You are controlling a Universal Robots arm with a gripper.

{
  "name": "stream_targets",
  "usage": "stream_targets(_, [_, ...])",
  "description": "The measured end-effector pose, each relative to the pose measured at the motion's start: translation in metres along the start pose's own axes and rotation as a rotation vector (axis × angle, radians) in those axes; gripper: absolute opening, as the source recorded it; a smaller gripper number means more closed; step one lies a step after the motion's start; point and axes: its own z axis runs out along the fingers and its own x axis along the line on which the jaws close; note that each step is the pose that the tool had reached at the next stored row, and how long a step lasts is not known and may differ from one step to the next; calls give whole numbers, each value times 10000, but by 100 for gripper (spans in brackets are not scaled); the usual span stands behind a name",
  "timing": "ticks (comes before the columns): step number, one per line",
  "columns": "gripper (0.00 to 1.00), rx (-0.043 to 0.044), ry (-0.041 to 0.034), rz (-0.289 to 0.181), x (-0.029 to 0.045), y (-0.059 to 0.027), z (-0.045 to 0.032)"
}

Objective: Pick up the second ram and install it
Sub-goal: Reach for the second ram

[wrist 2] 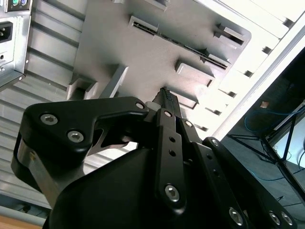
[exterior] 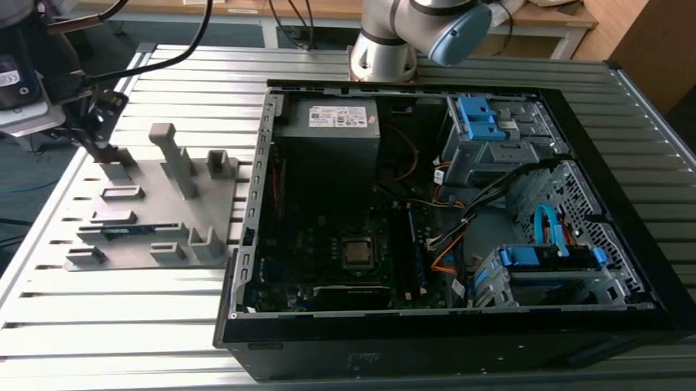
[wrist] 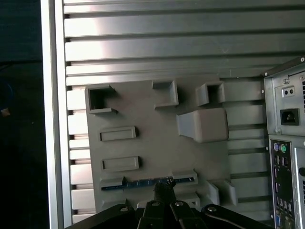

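second ram [wrist: 143, 183] stands on its long edge in the grey fixture tray [wrist: 152, 143], each end caught in a slotted post, blue-green board edge showing between them; in the exterior view it's at the camera-side end of the tray [exterior: 129, 230], on the exterior view's left of the open computer case [exterior: 609, 204] and well apart from the motherboard [exterior: 326, 236]. handling, my read: very light, thin stiff board, tolerates little bending or twisting, chips and contact edge are the fragile bits, flat faces are smooth so a weak pinch could let it slide. best hold looks like across the two flat faces near mid-length, at the free upper edge between the posts, so it lifts straight out of the slots without cocking; stay off the contact edge, which I judge is down in the fixture but can't confirm. pincer [wrist 2: 167, 95] hangs above the tray with fingers closed to a narrow point, nothing between them, not touching the stick; in the first wrist view its tip [wrist: 164, 187] lines up over roughly the middle of the stick, but the exterior view puts it [exterior: 106, 153] higher and nearer the tray's end away from the camera, so there's a real gap. tray lies on the slatted table [exterior: 130, 301] just beside the case; case is on its side, lid off, grey power-supply box [exterior: 326, 122] at the end away from the camera
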Motion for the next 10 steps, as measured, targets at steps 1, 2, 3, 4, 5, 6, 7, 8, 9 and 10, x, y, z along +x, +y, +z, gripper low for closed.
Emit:
stream_targets(1, [10, 1, 0, 0, 0, -1, 6])
stream_targets(2, [10, 1, 0, 0, 1, -2, 12])
stream_targets(3, [10, 2, -1, 0, 1, -3, 17])
stream_targets(4, [10, 2, 0, 0, 1, -4, 23])
stream_targets(5, [10, 3, 0, 0, 1, -5, 30])
stream_targets(6, [10, 3, -1, 0, 2, -7, 38])
stream_targets(7, [10, 3, -1, 0, 2, -9, 48])
stream_targets(8, [10, 3, 0, -1, 3, -11, 61])
stream_targets(9, [10, 3, -1, -1, 3, -15, 78])
stream_targets(10, [10, 3, 0, 0, 4, -17, 96])
